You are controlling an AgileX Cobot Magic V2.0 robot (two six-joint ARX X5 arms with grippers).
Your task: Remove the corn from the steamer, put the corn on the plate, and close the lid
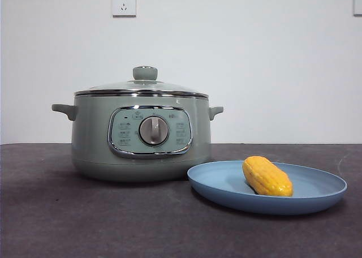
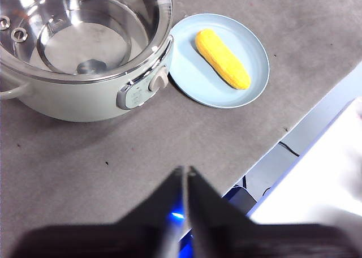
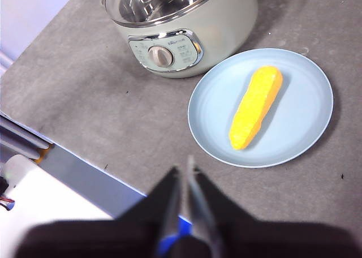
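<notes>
Corn (image 1: 267, 177) lies on the plate (image 1: 226, 193) at lower right, lid (image 1: 141, 87) sits on the steamer (image 1: 90, 139) at centre; both grippers' jaws together, nothing remains but withdrawing clear.

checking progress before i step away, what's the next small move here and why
Probably none beyond keeping both arms back: the corn lies on the plate, and the lid sits closed on the steamer. The left gripper and right gripper are shut, empty and away from everything, so the job looks finished.
</notes>
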